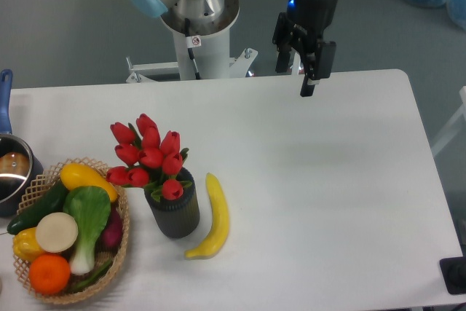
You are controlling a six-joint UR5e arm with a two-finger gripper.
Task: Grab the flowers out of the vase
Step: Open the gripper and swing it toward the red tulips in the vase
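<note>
The flowers point(149, 154), a bunch of red tulip buds with a few green leaves, stand in the vase point(173, 211), a short dark ribbed cylinder at the front left of the white table. Their stems are hidden inside it. My gripper point(300, 78) hangs over the table's far edge, well up and to the right of the flowers. Its dark fingers point(309, 85) point down with a gap between them, and nothing is held.
A yellow banana point(213, 217) lies just right of the vase. A woven basket point(122, 253) of vegetables and fruit stands to its left. A dark pot point(10, 172) with a blue handle sits at the left edge. The robot base point(200, 30) is behind the table.
</note>
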